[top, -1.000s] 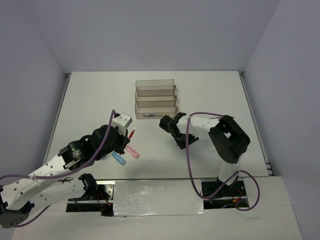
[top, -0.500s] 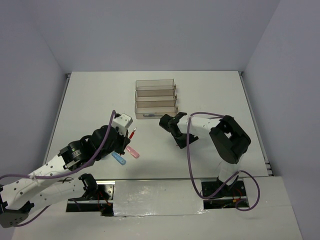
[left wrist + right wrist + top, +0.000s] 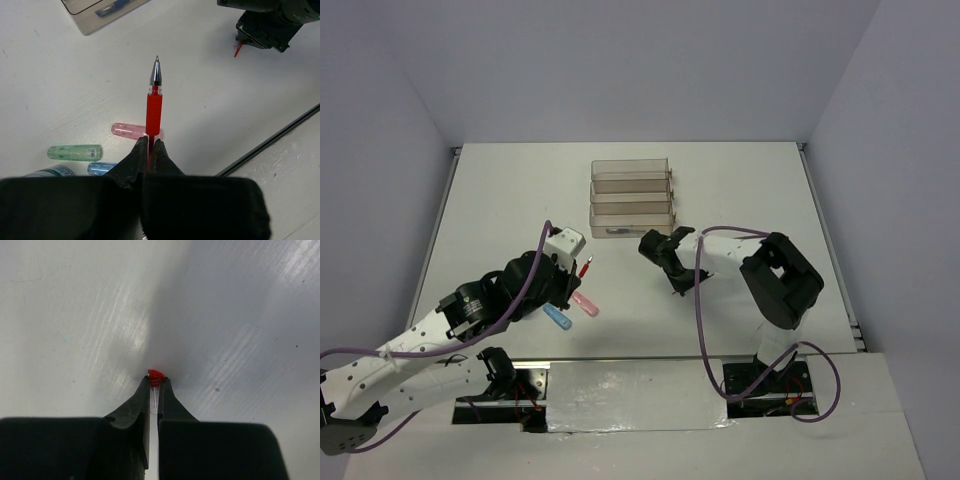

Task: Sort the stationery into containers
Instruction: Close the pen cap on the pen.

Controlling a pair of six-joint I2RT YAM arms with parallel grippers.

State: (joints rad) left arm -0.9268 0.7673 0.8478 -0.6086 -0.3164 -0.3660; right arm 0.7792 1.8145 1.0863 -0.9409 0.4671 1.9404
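Red pen is gripped by the left hand, held over the pink capsule on the surface. Small red piece is pinched in the closed right hand, near the trays.

This looks to me like a robotics lab bench rather than any home or shop. A bare white table is boxed in by plain pale walls on three sides. My left arm and right arm are bolted at its near edge beside a taped-over plate, and purple cables loop loose from the mounts.
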